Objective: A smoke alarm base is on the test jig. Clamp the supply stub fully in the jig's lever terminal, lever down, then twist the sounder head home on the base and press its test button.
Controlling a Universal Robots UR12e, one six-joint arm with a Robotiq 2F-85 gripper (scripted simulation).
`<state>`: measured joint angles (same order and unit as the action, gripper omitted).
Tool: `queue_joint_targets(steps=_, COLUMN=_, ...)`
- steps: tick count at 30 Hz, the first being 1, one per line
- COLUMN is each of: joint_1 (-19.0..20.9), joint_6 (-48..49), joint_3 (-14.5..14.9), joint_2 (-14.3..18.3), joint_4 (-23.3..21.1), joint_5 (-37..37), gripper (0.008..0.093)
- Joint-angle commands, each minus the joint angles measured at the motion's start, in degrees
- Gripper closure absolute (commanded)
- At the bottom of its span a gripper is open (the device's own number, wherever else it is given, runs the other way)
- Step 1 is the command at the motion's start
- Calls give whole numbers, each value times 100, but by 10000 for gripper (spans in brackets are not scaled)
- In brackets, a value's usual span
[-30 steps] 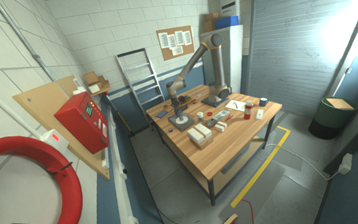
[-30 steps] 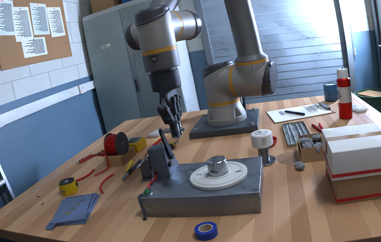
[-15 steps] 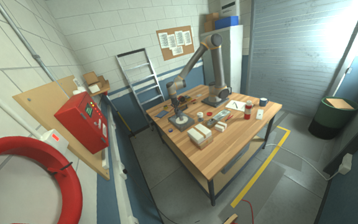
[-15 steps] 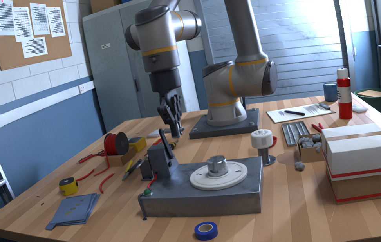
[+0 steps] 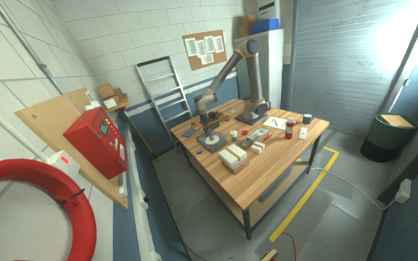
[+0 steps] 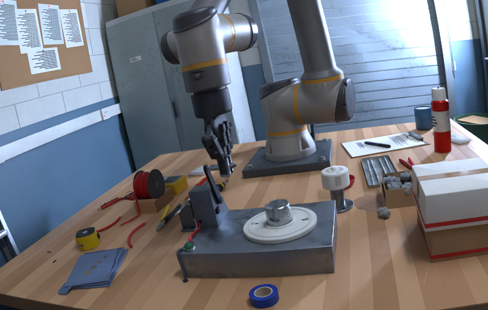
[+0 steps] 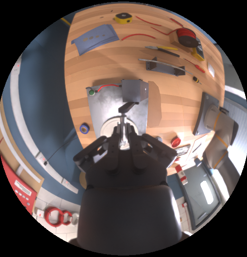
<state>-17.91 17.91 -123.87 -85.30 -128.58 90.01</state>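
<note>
A thin grey supply stub (image 7: 123,130) is clamped between the fingers of my gripper (image 6: 226,168) (image 7: 123,141), which hangs a short way above the jig's lever terminal (image 6: 202,204) (image 7: 133,94). The terminal's black lever (image 6: 211,184) (image 7: 126,107) stands raised. The grey jig (image 6: 259,240) (image 5: 211,142) carries the round white alarm base (image 6: 279,227) with a metal hub at its centre. The white sounder head (image 6: 335,178) (image 5: 233,134) sits on a small stand just behind the jig. A red wire (image 7: 105,86) runs from the terminal to a green button (image 6: 188,245).
A taped carton with a white box on top (image 6: 463,208) stands right of the jig. The arm's base plate (image 6: 288,160) sits behind. A red wire spool (image 6: 149,184), pliers (image 6: 168,215), tape measure (image 6: 87,238), blue cloth (image 6: 93,267) and blue tape roll (image 6: 263,295) lie around the jig.
</note>
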Motion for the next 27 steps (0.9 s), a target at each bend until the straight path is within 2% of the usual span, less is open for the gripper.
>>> queue_joint_targets(steps=1, joint_1=0, joint_6=0, joint_3=4, joint_2=-2, joint_4=-2, joint_5=-1, gripper=934)
queue_joint_targets(steps=17, joint_1=0, joint_6=0, joint_3=4, joint_2=-3, joint_4=-2, joint_5=0, gripper=929)
queue_joint_targets(steps=27, joint_1=0, joint_6=0, joint_3=4, joint_2=-3, joint_4=-2, joint_5=0, gripper=729)
